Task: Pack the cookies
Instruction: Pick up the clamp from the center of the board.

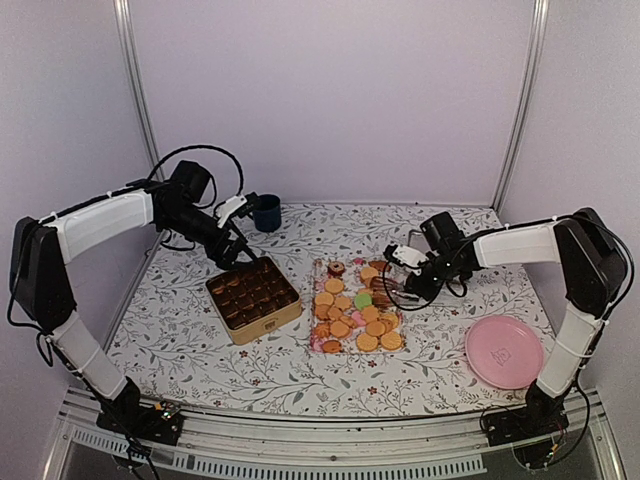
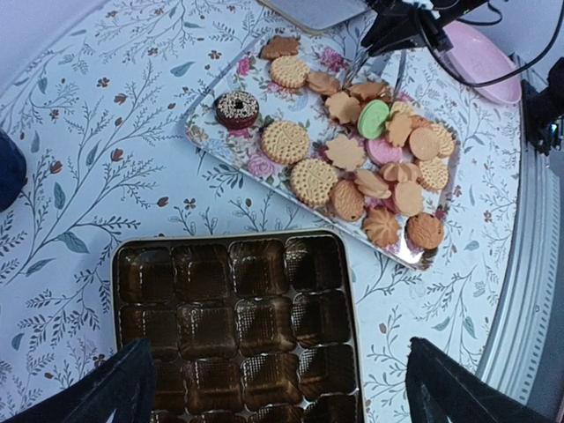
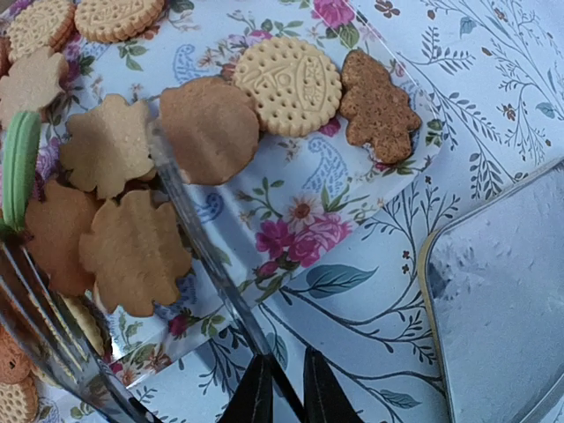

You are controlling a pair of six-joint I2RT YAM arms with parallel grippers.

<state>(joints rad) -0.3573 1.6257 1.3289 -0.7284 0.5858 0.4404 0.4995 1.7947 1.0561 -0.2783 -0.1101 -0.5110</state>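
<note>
The cookies (image 1: 355, 305) lie in a heap on a floral rectangular tray (image 3: 308, 220); most are golden, one is green (image 2: 373, 118), one is a dark donut (image 2: 237, 107). My right gripper (image 3: 288, 392) is shut on one arm of metal tongs (image 3: 189, 225). That arm's tip rests against a round brown cookie (image 3: 210, 128); the other, forked arm (image 3: 40, 317) lies to the left. Flower-shaped cookies (image 3: 132, 251) sit between the two arms. My left gripper (image 2: 286, 397) hangs open above the gold tin (image 1: 254, 298), whose brown compartments (image 2: 238, 326) hold nothing.
The tin's lid (image 3: 502, 300) lies just right of the tray, close to my right gripper (image 1: 405, 275). A pink plate (image 1: 503, 351) sits at the near right. A dark blue cup (image 1: 266, 212) stands behind my left gripper (image 1: 238, 252). White walls enclose the floral table.
</note>
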